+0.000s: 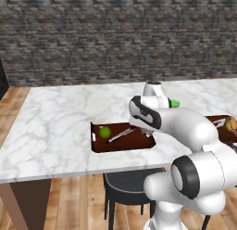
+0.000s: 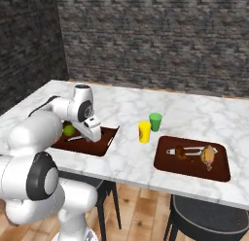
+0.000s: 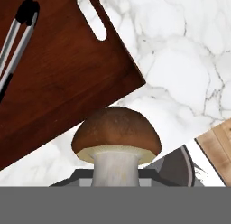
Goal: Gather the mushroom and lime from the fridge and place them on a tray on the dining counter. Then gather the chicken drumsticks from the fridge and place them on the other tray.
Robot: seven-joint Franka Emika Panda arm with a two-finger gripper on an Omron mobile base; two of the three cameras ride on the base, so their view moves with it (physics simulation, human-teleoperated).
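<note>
A brown-capped mushroom [image 3: 116, 137] with a pale stem fills the lower middle of the hand view, and my gripper [image 1: 147, 131] is shut on its stem. It hangs just off the near right corner of the dark wooden tray [image 1: 134, 142], over the marble counter edge. The lime [image 1: 105, 131] lies in that tray's left part beside metal tongs [image 1: 121, 134]. From the right base view the gripper [image 2: 94, 137] sits over the same tray [image 2: 97, 146]. The other tray [image 2: 170, 162] holds a chicken drumstick [image 2: 209, 156] and tongs.
A yellow cup [image 2: 144, 131] and a green cup [image 2: 155, 121] stand on the counter between the two trays. Dark stools [image 1: 125, 187] sit under the counter's near edge. A stone wall backs the counter.
</note>
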